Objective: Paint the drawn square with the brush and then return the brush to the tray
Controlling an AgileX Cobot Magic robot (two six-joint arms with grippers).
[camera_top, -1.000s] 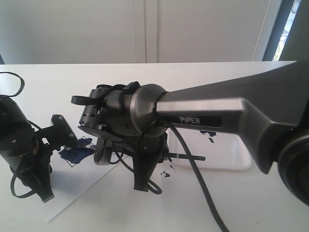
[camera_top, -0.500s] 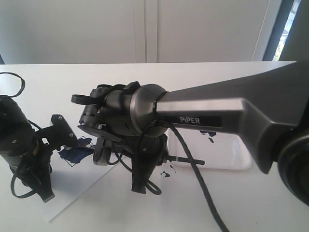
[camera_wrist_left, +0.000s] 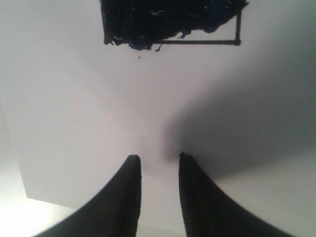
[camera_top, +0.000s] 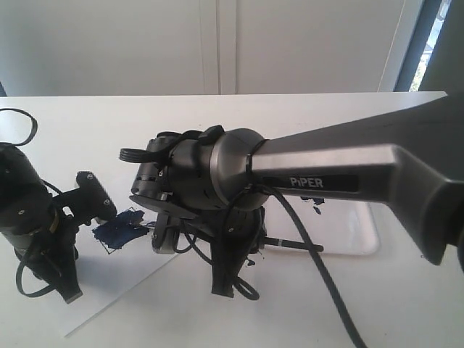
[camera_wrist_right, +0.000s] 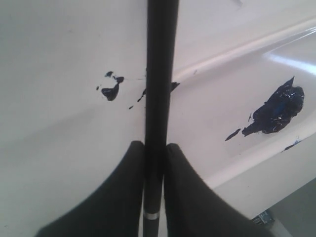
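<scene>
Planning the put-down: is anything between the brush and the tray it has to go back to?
Nothing visible. The brush, clamped in the right gripper, appears to reach across the rim of the tray. Inside the tray only a paint blob shows, off to one side of the handle.

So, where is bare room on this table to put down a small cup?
Free: the whole far strip of table, and the near right corner in front of the tray. The paper near the square is bare too, beside the left gripper. Crowded: the middle, where the right gripper holds the brush over paint spatters.
</scene>
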